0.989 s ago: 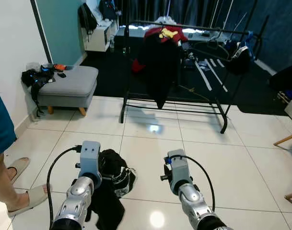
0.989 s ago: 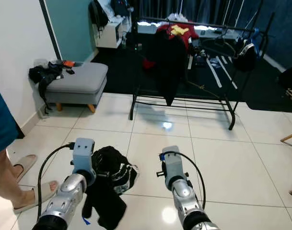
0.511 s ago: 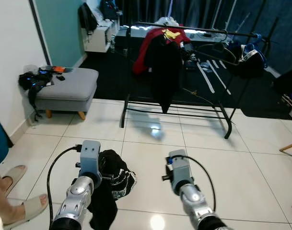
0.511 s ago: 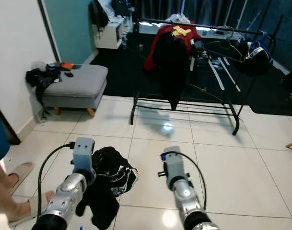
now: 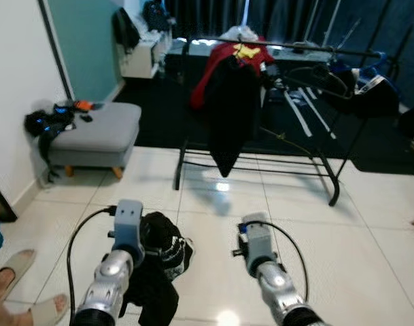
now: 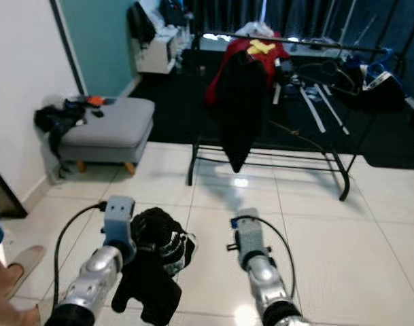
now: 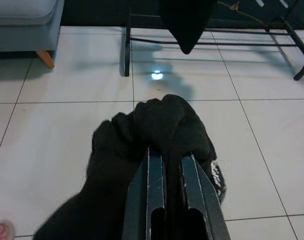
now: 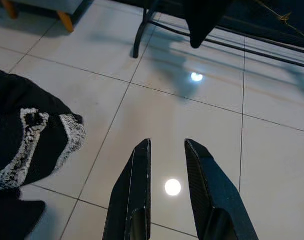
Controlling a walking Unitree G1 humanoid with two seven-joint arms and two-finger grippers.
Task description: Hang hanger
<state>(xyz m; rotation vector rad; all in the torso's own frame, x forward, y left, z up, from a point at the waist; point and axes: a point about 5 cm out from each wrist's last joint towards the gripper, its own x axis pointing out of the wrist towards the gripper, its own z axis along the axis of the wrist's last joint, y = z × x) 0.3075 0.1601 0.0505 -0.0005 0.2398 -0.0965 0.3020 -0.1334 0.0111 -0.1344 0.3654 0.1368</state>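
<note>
My left gripper (image 7: 166, 152) is shut on a bunched black garment (image 7: 156, 122) with a white print, held low over the tiled floor; the garment (image 5: 159, 255) droops beside my left arm. No hanger can be made out inside it. My right gripper (image 8: 166, 145) is open with nothing between its fingers, over bare tile to the garment's right. Ahead stands a black clothes rack (image 5: 298, 48) with a black garment (image 5: 227, 112) and a red one (image 5: 217, 60) draped on its rail. A thin hanger (image 5: 317, 72) hangs further right on the rail.
A grey ottoman (image 5: 91, 129) with a black bag (image 5: 47, 122) stands at the left wall. A person's sandalled feet (image 5: 16, 299) are at the lower left. The rack's foot bars (image 5: 261, 166) lie on the tiles ahead. Dark carpet and clutter lie behind the rack.
The view has shifted: the rack looks nearer and lower, and the person's leg has slid toward the left edge. Both grippers have moved along at about the same height; the left still holds the black garment.
</note>
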